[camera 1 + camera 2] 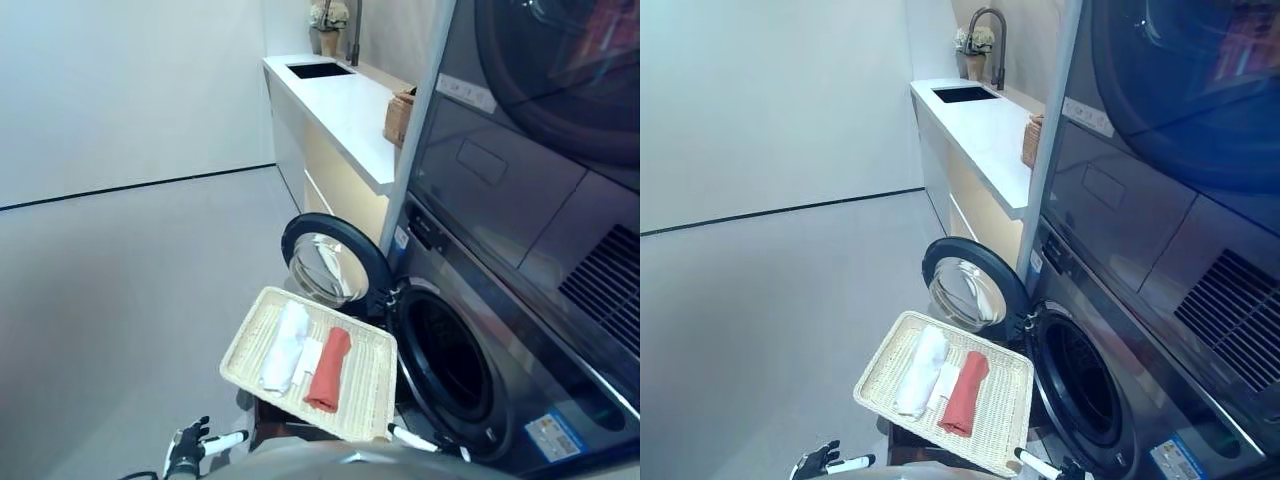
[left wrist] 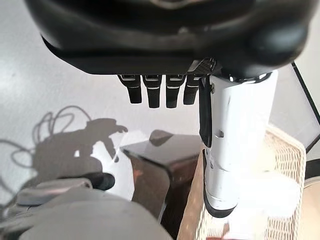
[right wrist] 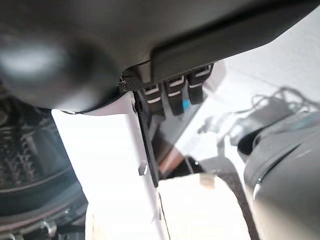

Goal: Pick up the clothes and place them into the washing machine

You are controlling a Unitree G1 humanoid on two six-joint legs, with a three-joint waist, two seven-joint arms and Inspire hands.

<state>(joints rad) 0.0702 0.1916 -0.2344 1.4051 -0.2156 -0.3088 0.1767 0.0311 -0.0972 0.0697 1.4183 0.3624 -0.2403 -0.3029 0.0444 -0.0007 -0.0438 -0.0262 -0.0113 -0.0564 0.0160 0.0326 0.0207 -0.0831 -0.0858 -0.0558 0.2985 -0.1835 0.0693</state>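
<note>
Left hand: our left hand (image 1: pixel 188 448) hangs low at the tray's near left corner, fingers loose and straight, nothing in it; its wrist view shows the tray's edge past the thumb.

Tray: the wicker tray (image 1: pixel 362 402) sits on a dark stand just ahead of both hands, between us and the washer.

White cloth: the white cloth (image 1: pixel 285 343) lies folded in the tray, ahead of our left hand and slightly to its right, long axis running away from us.

Red cloth: the red cloth (image 1: pixel 328 368) lies just beside the white one on its right, parallel to it, ahead and to the left of our right hand.

Right hand: of our right hand (image 1: pixel 412 439) only the white thumb shows at the tray's near right corner; in its wrist view the fingers look relaxed and empty.

Washer: the washer (image 1: pixel 450 365) stands open to the right of the tray, its drum mouth just beyond our right hand and its door (image 1: pixel 330 262) swung out behind the tray.

Nearer arm: we judge the right hand better placed, since the red cloth and the drum both lie on its side; the left sits closer to the white cloth.
</note>
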